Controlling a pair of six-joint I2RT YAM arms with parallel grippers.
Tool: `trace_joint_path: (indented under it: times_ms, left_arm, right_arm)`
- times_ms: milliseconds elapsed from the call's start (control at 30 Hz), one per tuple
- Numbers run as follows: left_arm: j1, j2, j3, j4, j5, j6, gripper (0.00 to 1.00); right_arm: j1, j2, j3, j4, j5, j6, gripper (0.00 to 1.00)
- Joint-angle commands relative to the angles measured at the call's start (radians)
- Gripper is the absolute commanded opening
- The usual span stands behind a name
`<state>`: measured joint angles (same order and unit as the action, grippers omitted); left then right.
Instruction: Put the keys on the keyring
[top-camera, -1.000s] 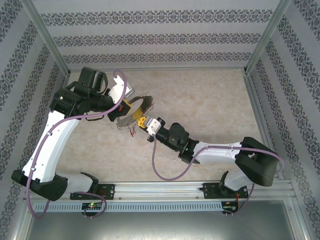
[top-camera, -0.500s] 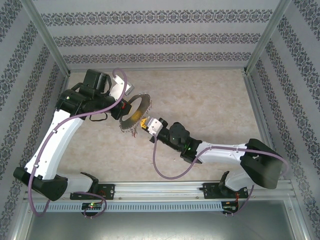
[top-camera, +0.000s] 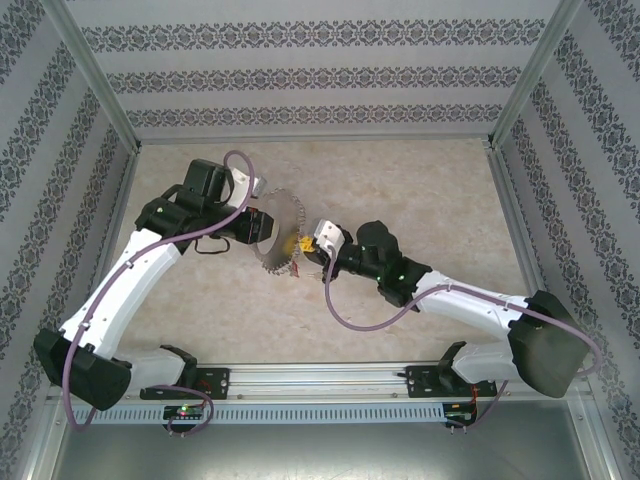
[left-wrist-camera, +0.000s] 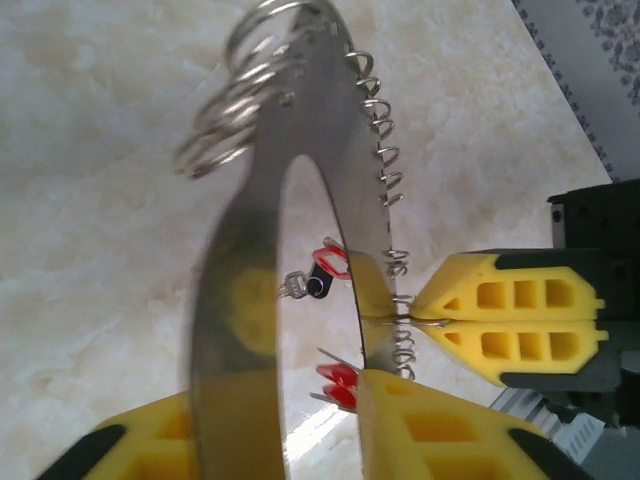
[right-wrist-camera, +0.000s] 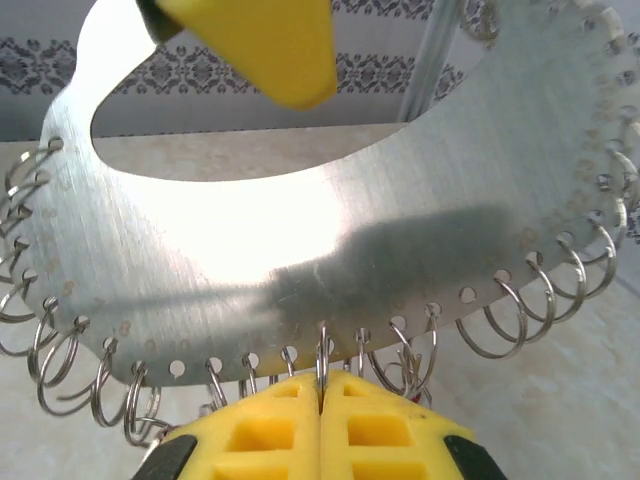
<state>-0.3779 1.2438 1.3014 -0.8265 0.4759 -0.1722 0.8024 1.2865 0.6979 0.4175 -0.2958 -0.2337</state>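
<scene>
We log the keyring (top-camera: 281, 232) shifted rightward since a second ago. Left gripper (top-camera: 262, 227) releases its plate; right gripper (right-wrist-camera: 322, 388) pinches a rim loop (right-wrist-camera: 322, 345). Keys (left-wrist-camera: 330, 262) sit just below, so threading seems close.

Looped steel keyring (top-camera: 277, 231) raised on edge, keys (left-wrist-camera: 330, 261) lying on the table beneath
</scene>
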Motion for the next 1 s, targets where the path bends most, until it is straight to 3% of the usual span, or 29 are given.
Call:
trace_joint_path:
  times_ms: [0,67,433,700,800,867,967]
  left_arm:
    - [0.005,-0.078,-0.052,0.073,-0.048,-0.08,0.36]
    - [0.006,-0.116,-0.094,0.087,-0.086,-0.099,0.46]
    - [0.025,-0.284,-0.227,0.09,-0.251,-0.125,0.74]
    - [0.025,-0.363,-0.249,0.063,-0.362,-0.112,0.74]
    - [0.025,-0.406,-0.266,0.098,-0.318,-0.068,0.69]
    - [0.026,-0.437,-0.275,0.127,-0.257,-0.026,0.63]
    - [0.026,-0.481,-0.297,0.183,-0.164,0.044,0.56]
  right_arm:
    - [-0.012,-0.032,0.077,-0.083,-0.122,0.004,0.0]
    - [-0.016,-0.027,0.11,-0.152,-0.124,-0.02,0.0]
    - [-0.043,0.037,0.307,-0.454,-0.241,-0.076,0.0]
    - [-0.048,0.152,0.504,-0.72,-0.309,-0.01,0.0]
    - [-0.063,0.2,0.576,-0.79,-0.389,0.121,0.0]
    - [-0.081,0.241,0.604,-0.797,-0.509,0.236,0.0]
    - [-0.077,0.313,0.692,-0.946,-0.536,0.256,0.0]
